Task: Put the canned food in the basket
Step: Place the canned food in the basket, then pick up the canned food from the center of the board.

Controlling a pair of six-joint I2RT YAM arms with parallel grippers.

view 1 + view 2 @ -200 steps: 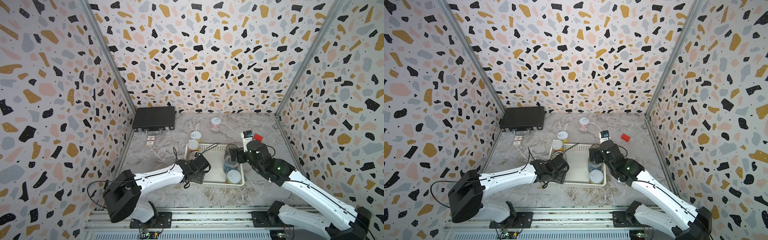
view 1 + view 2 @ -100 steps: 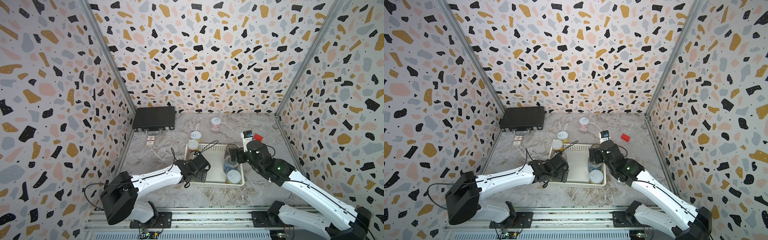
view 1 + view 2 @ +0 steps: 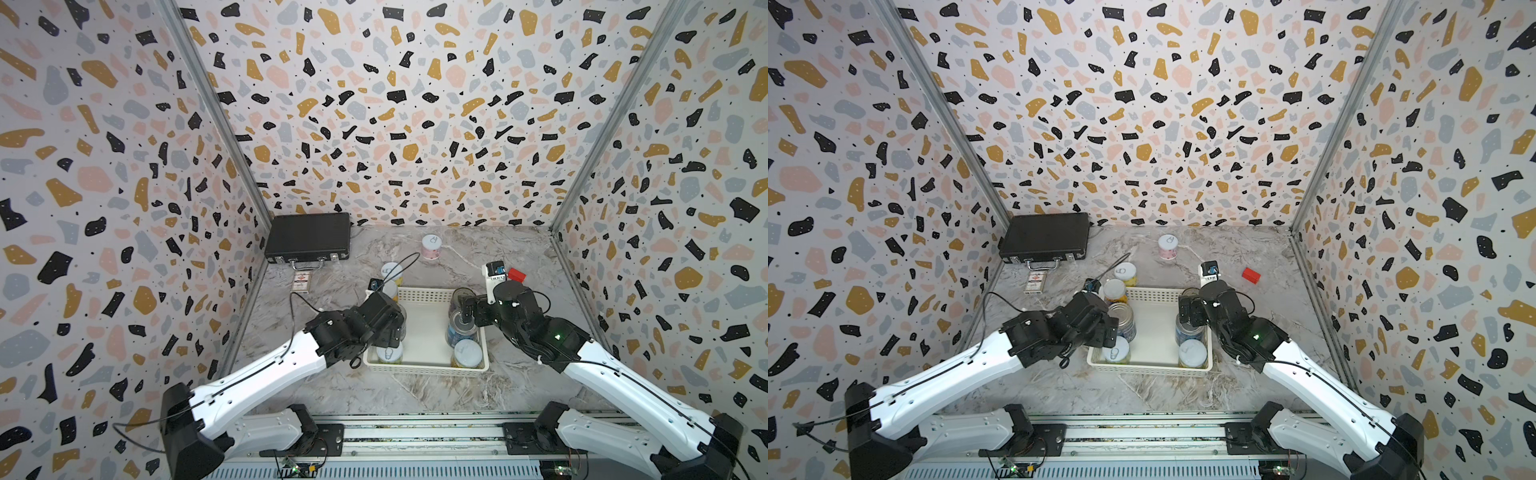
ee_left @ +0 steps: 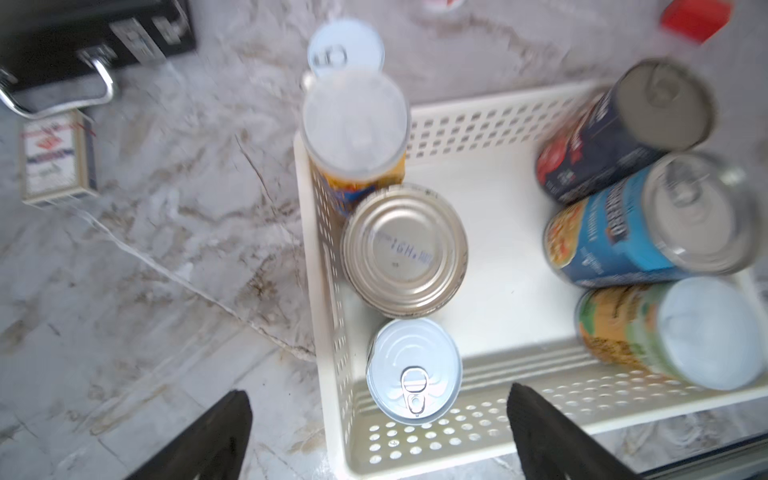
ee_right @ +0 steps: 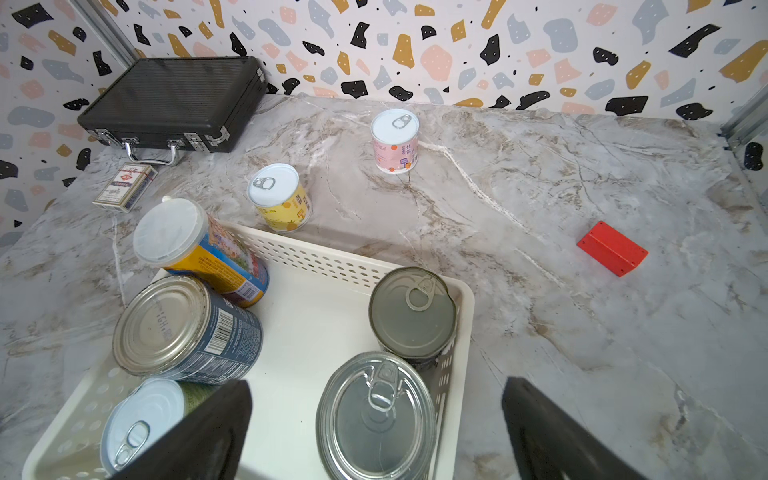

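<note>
Left hand (image 4: 378, 403) and right hand (image 5: 376, 388) both released: raise your left clear of the white-topped can (image 4: 413, 370) beneath it, then reach the yellow can (image 5: 282, 199) ahead, outside the basket (image 4: 478, 124).

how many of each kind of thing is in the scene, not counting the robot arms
cans: 8
white basket: 1
black briefcase: 1
red block: 1
pack of cards: 1
total: 12
</note>
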